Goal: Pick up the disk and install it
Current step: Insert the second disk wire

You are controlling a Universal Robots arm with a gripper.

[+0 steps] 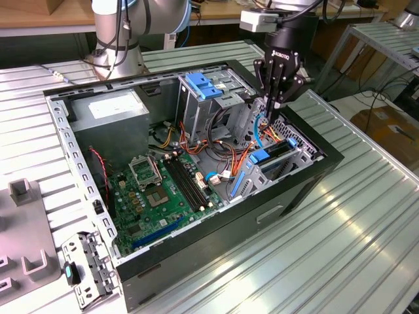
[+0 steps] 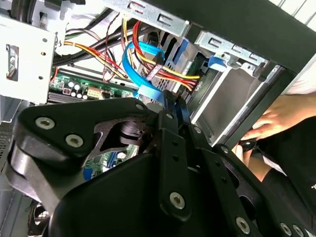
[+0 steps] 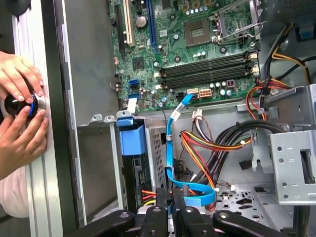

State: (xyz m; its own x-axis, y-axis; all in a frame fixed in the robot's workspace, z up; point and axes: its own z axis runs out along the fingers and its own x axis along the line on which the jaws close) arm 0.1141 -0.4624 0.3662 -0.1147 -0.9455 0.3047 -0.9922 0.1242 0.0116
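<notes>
Grey metal disk in blue plastic carrier rails (image 1: 262, 157) is sitting in the low drive bay at the right end of the open black computer case (image 1: 298, 190), centre right of the exterior view. Its blue end tab (image 3: 132, 139) also shows in the first wrist view, flush with the bay mouth.

Black claw (image 1: 273, 104) hangs directly above that bay, not touching the disk. Fingers nearly together, seen in both wrist views (image 3: 171, 210) (image 2: 171, 97). Thin blue cable (image 1: 260, 131) loops up right at the fingertips (image 3: 169, 148) (image 2: 143, 54); it's pinched between them.

Clutter around the bay:
- bundle of orange, red and yellow wires (image 1: 236, 154) just beside the disk, crossing the blue cable
- tall metal cage with a blue plastic latch (image 1: 203, 85) on the exterior view's left of the claw, close
- green motherboard (image 1: 163, 190) filling the case floor, lower centre
- grey power supply box (image 1: 108, 108) in the upper-left corner of the case

Case lies on its side on a ribbed aluminium surface (image 1: 353, 222). Grey moulded fixtures (image 1: 19, 191) sit at the lower left, well apart from the case.

First wrist view: a person's two hands (image 3: 19, 108) outside the case wall, wrapped around a small black round knob (image 3: 19, 104) on the surface. Second wrist view shows one hand (image 2: 276, 118) past the case edge.
</notes>
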